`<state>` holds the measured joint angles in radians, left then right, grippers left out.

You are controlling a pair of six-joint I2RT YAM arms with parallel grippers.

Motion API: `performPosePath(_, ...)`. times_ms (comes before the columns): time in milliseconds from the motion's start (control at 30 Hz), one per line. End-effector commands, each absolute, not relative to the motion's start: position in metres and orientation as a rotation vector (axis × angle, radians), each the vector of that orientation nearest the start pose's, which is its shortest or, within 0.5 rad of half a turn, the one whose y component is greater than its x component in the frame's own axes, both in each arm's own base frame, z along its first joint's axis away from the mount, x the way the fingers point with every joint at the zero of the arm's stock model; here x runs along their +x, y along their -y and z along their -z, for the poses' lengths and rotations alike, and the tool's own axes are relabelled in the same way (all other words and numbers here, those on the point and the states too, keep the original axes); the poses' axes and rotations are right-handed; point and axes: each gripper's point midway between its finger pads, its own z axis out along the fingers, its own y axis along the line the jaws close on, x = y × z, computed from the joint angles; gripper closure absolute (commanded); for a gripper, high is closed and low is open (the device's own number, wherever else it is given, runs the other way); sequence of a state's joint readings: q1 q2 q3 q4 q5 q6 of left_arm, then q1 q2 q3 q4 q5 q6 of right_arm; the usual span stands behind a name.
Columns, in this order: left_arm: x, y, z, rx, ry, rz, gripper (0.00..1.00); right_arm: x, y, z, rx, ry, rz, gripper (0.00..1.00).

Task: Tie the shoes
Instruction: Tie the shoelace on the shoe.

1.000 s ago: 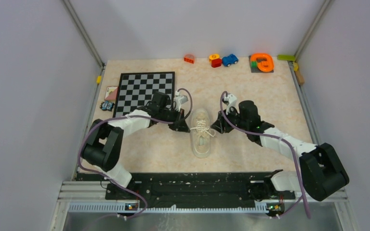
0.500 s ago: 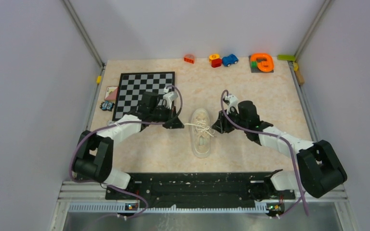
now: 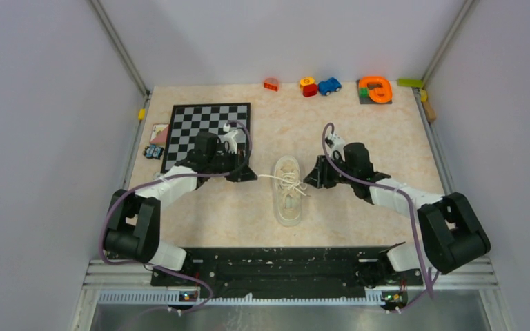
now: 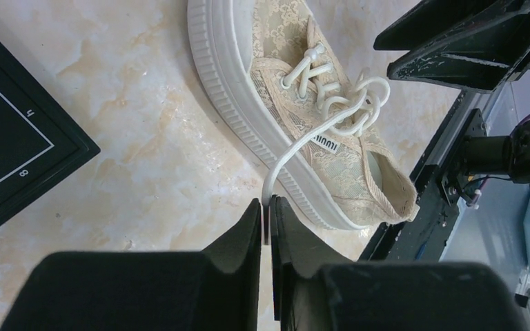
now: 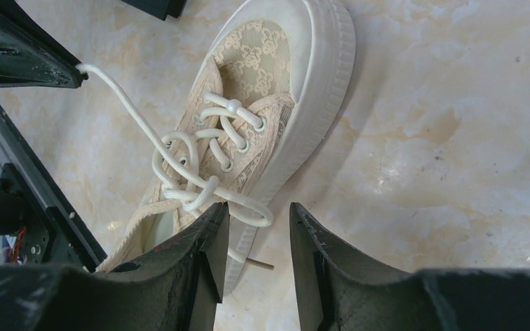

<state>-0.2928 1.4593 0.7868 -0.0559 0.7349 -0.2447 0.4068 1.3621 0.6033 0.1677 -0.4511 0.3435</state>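
Note:
The cream sneaker (image 3: 288, 200) lies on the table between my two arms, toe pointing away. Its white laces are bunched in a loose knot (image 4: 354, 103) over the tongue. My left gripper (image 3: 251, 176) sits left of the shoe, shut on one lace end (image 4: 288, 154) that runs nearly straight from its tips to the knot. My right gripper (image 5: 259, 210) is open at the shoe's right side. A lace loop (image 5: 252, 207) lies on the sole edge just between its fingertips, and neither finger presses on it.
A chessboard (image 3: 207, 131) lies behind the left arm, with small cards (image 3: 158, 132) beside it. Toys line the back edge: a red block (image 3: 270, 84), a blue car (image 3: 329, 85), an orange piece (image 3: 375, 89). The black base rail (image 3: 276, 265) runs along the near edge.
My left gripper has drawn away to the left with the lace end, pulling that lace out straight from the knot. The right gripper has stayed open beside the shoe.

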Motion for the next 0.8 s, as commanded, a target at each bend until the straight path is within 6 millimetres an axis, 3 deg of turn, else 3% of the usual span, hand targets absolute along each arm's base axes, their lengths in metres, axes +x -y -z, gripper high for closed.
performPosePath(0,0.300,0.216,-0.122,0.433,-2.215,1.089,0.84,0.289,-0.229,-0.096,-0.304,-2.169,-1.007,0.61)
performPosePath(33,0.302,0.215,-0.122,0.422,-2.215,1.073,0.81,0.288,-0.229,-0.096,-0.298,-2.166,-1.023,0.61)
performPosePath(67,0.304,0.213,-0.122,0.403,-2.221,1.049,0.71,0.287,-0.230,-0.096,-0.291,-2.164,-1.036,0.61)
performPosePath(167,0.310,0.199,-0.116,0.310,-2.266,0.933,0.54,0.288,-0.228,-0.095,-0.262,-2.156,-1.053,0.61)
performPosePath(300,0.307,0.193,-0.122,0.248,-2.239,0.901,0.48,0.287,-0.222,-0.092,-0.226,-2.156,-1.073,0.61)
performPosePath(433,0.292,0.222,-0.132,0.346,-2.192,1.037,0.47,0.284,-0.220,-0.092,-0.217,-2.131,-1.111,0.61)
performPosePath(500,0.289,0.236,-0.130,0.374,-2.201,1.085,0.52,0.284,-0.220,-0.090,-0.214,-2.136,-1.116,0.61)
performPosePath(767,0.307,0.270,-0.133,0.443,-2.196,1.279,0.65,0.279,-0.221,-0.085,-0.226,-2.141,-1.140,0.62)
